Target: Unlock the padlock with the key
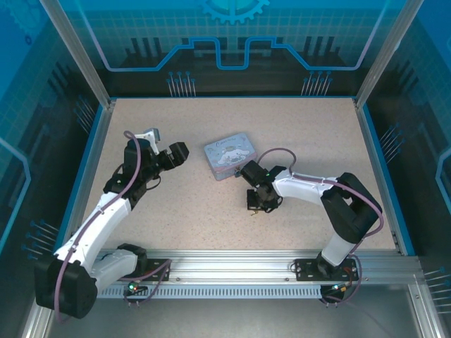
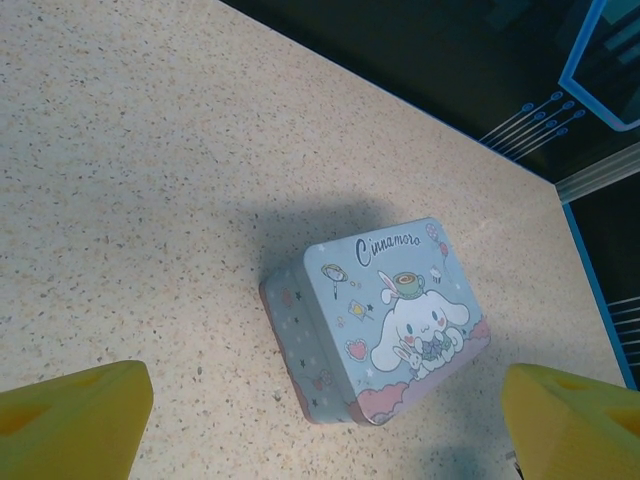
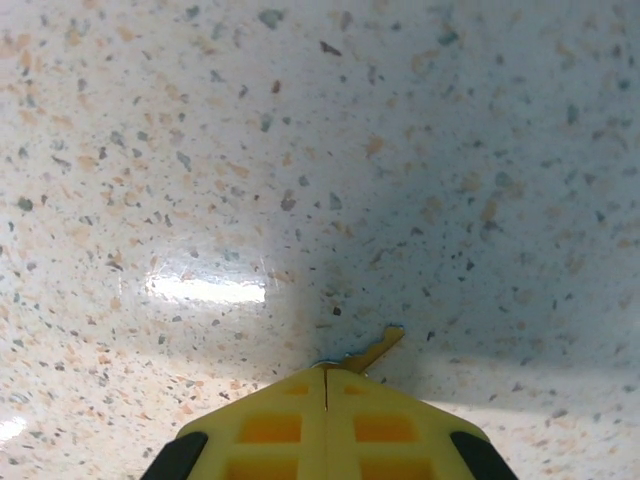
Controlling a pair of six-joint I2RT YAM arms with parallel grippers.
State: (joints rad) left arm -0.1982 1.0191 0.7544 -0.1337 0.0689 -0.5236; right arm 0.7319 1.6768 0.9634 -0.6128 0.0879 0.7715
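My right gripper (image 3: pixel 326 372) is shut on the key (image 3: pixel 380 347). The key's thin notched tip sticks out past the closed yellow fingertips, just above the speckled tabletop. From above, that gripper (image 1: pixel 255 205) points down at the table, just in front of the tin's right corner. My left gripper (image 1: pixel 177 152) hovers open to the left of the pale blue cartoon tin (image 1: pixel 228 155). Its yellow fingers (image 2: pixel 85 410) stand wide apart at the bottom corners of the left wrist view. The padlock is out of view.
The cartoon tin (image 2: pixel 385 315) lies flat near the table's middle, lid up. The speckled tabletop (image 1: pixel 310 127) is bordered by a blue rim and transparent walls. An aluminium rail (image 1: pixel 268 264) runs along the near edge by the arm bases.
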